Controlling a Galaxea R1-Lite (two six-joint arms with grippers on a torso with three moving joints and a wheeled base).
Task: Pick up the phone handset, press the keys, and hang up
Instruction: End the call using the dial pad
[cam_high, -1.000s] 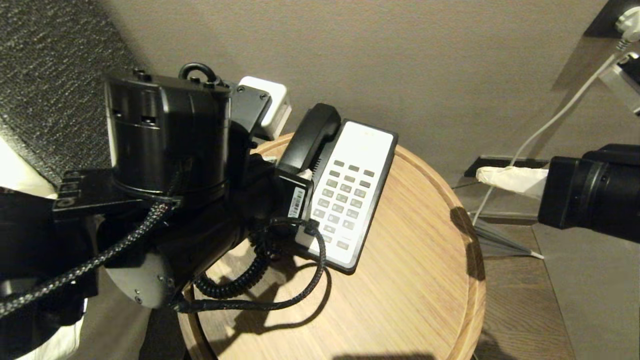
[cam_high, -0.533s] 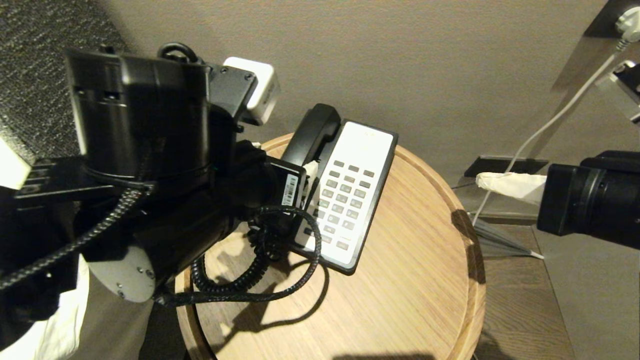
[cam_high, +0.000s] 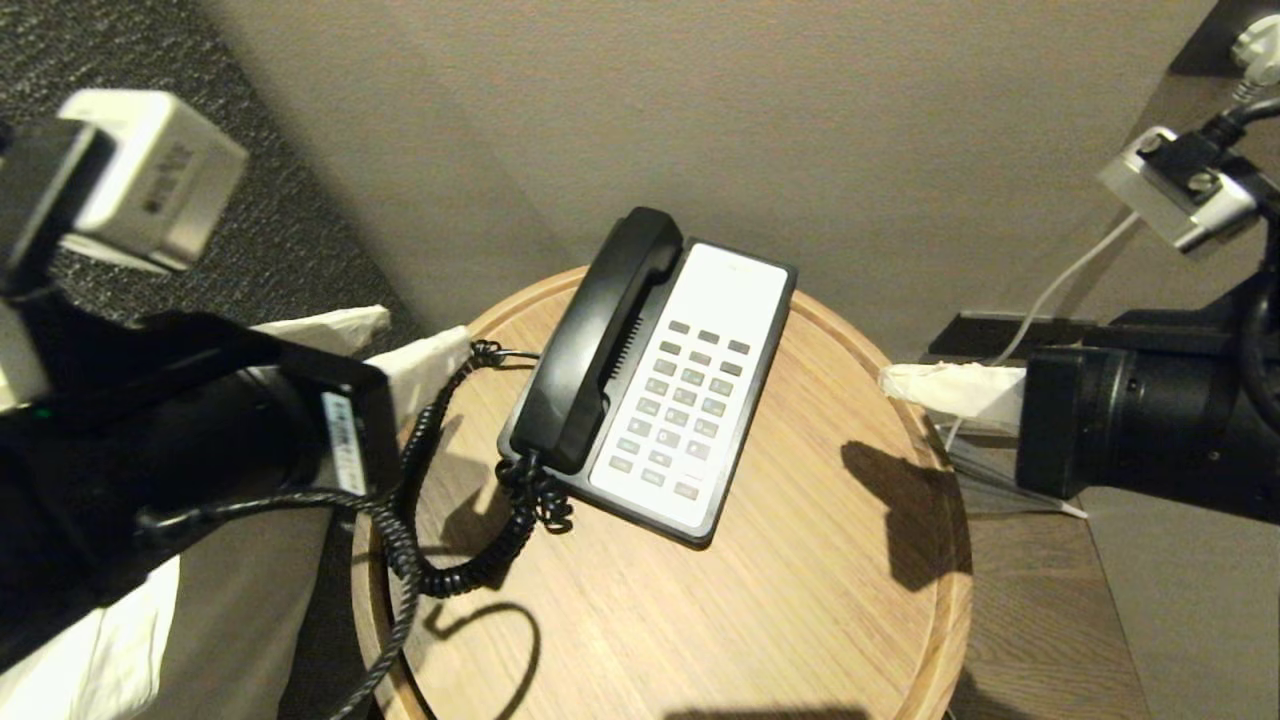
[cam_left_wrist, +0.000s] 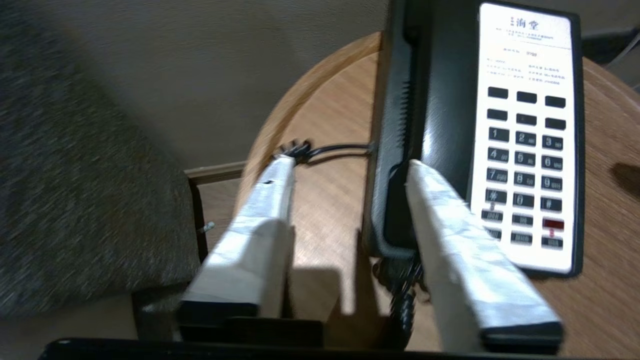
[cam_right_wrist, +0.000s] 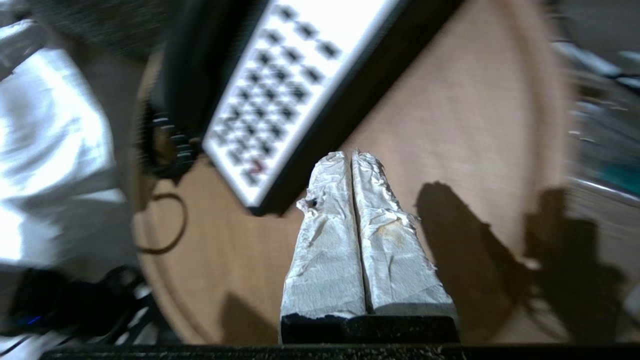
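Two pincers near, neither holding anything. Phone handset (cam_high: 597, 343) seated in cradle on left side of phone base (cam_high: 690, 400), lengthwise along keypad (cam_high: 680, 410), both bulged ends down in their wells: looks hung up or not yet lifted, can't tell which from this alone. Base sits toward far-left part of round wooden counter (cam_high: 800, 600), angled, far end close to rim by wall. Probably parked there so coiled cord (cam_high: 470, 540) reaches: cord leaves near end of handset, loops over near-left of counter, runs up along left rim.

Left pincer (cam_left_wrist: 350, 175) off counter's left edge, fingers (cam_left_wrist: 435, 210) apart at medium gap, nothing between them; in wrist view gap lines up w/ handset's near half, one finger over handset, other over bare wood beside it. Reads as spacing sized for handset width, either just let go or lining up for a grab.

Right pincer (cam_right_wrist: 350, 160) at counter's right edge, taped fingers pressed together, empty, tips aimed at base's near-right corner. Closed tips make sense as single poking point for keys. Shadow of that arm on right part of counter.

White fabric (cam_high: 90, 660) below left arm, off counter.

Risk: cord slack near left arm could snag.
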